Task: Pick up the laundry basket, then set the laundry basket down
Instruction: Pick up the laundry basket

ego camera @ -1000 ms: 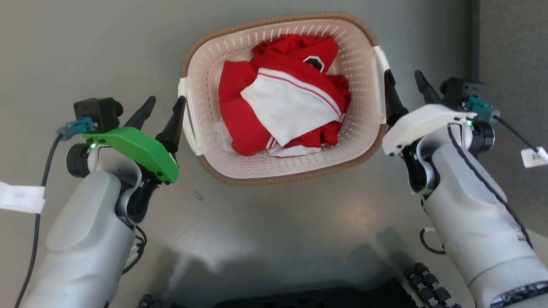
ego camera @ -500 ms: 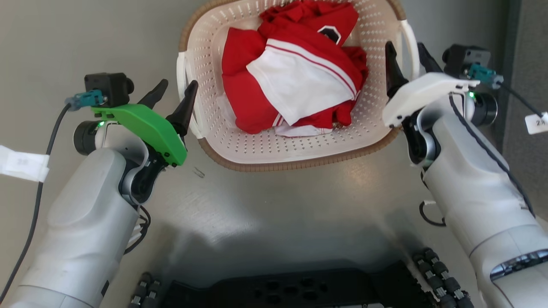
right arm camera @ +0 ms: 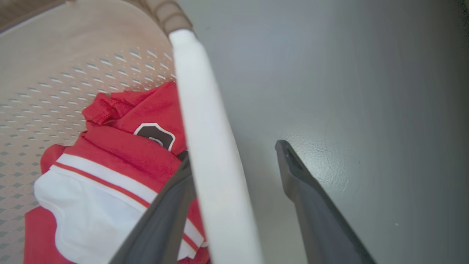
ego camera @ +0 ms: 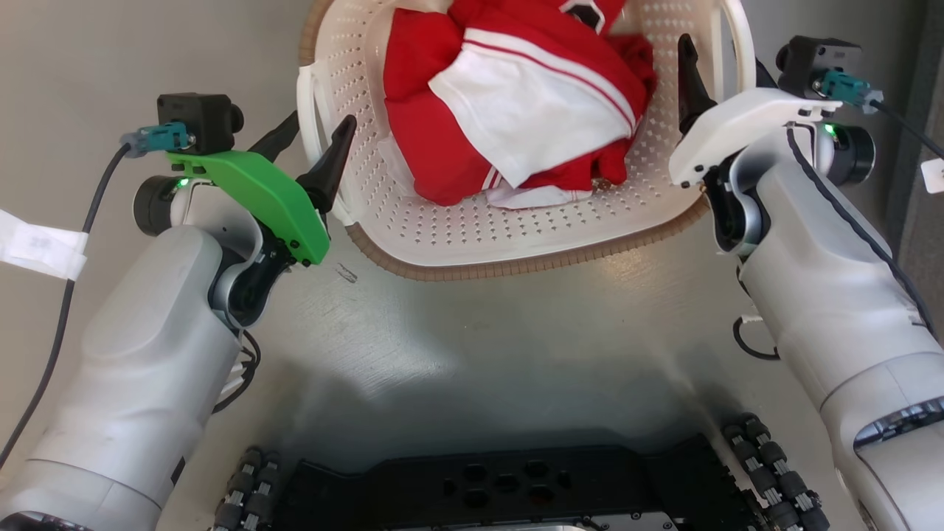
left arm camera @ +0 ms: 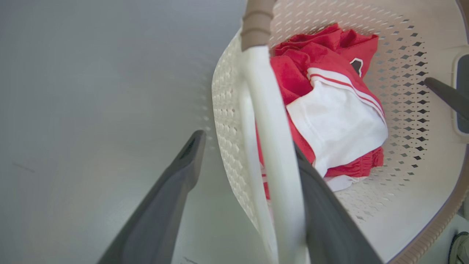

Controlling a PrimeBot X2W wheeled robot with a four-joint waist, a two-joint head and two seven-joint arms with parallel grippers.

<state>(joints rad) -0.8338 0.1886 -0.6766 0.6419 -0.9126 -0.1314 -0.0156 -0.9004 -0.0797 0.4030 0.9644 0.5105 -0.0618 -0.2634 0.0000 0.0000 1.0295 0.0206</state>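
Observation:
The laundry basket (ego camera: 516,259), cream with a brown rim, stands on the grey floor at the top of the head view and holds red and white clothes (ego camera: 516,96). My left gripper (ego camera: 321,122) is open, and the white left handle (left arm camera: 271,128) runs between its two fingers. One finger is outside the wall and the other inside, next to the clothes. My right gripper (ego camera: 723,55) is open too and straddles the white right handle (right arm camera: 205,128). Its inner finger is over the clothes and its outer finger over the floor.
My black wheeled base (ego camera: 501,487) lies along the bottom of the head view, with rollers at both corners. A darker strip (ego camera: 931,110) runs along the right edge. A cable with a white tag (ego camera: 37,247) hangs off the left wrist.
Both grippers moved down at the basket, so each handle now lies between a pair of fingers. The head camera has shifted and shows more of the base.

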